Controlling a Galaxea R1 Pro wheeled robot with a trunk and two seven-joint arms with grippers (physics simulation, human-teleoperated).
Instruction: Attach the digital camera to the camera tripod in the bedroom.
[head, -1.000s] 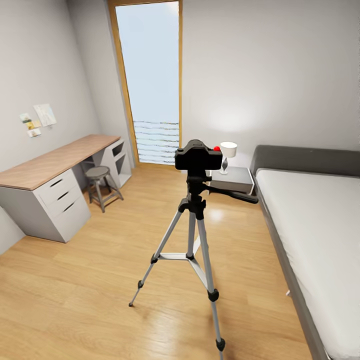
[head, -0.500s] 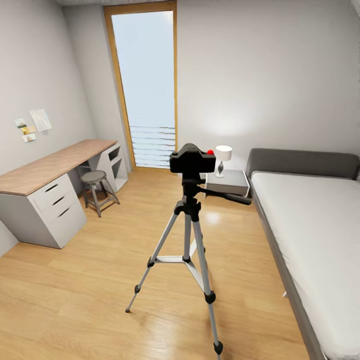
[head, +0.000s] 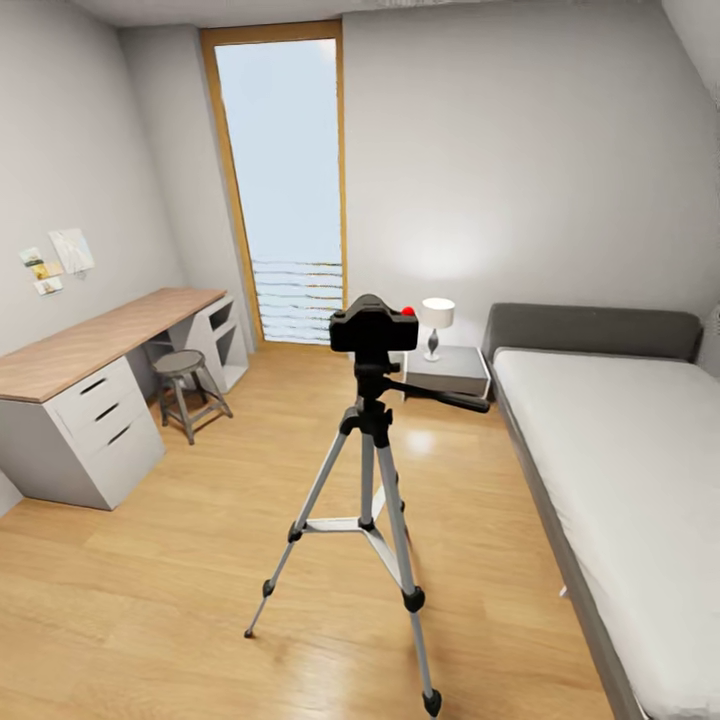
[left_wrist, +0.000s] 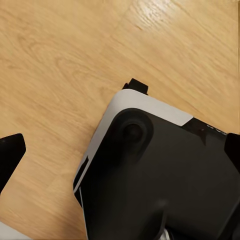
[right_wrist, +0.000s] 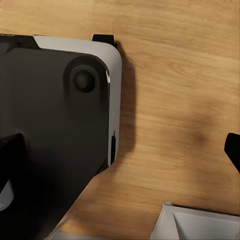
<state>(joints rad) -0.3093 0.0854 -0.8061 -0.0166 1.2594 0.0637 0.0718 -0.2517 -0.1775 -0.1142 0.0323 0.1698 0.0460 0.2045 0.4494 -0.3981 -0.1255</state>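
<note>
Both grippers (left_wrist: 120, 160) (right_wrist: 120, 150) hang open, pointing down over wood floor (left_wrist: 50, 60).

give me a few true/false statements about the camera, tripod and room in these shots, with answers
1. The digital camera sits on top of the camera tripod. True.
2. The tripod stands on the bed. False: its three feet rest on the wood floor, beside the bed.
3. A lit lamp stands on the nightstand next to the bed. True.
4. The stool is tipped over on its side. False: it stands upright by the desk.
5. The left claw is clamped on the camera. False: its fingertips sit wide apart with nothing between them, above floor and the robot's base.
</note>
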